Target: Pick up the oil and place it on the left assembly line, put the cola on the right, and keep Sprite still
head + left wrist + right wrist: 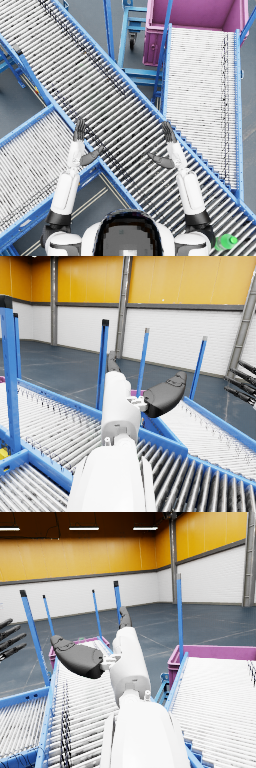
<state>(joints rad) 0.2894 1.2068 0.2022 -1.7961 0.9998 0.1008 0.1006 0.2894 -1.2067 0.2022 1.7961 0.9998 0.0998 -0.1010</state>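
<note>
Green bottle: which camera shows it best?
The head view, the only one that shows it: the green bottle lies at the picture's bottom right, beside the right arm. Both wrist views look out over the conveyors and miss it.

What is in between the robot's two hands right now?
Only bare grey rollers of the blue-framed middle conveyor lie between the dark left hand and dark right hand. Nothing sits there. The head view shows it.

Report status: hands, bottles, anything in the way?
Left hand open, empty. Right hand open, empty; both over the middle conveyor. Green bottle off to the robot's right, untouched; no other bottle in view. Nothing seen in the way.
</note>
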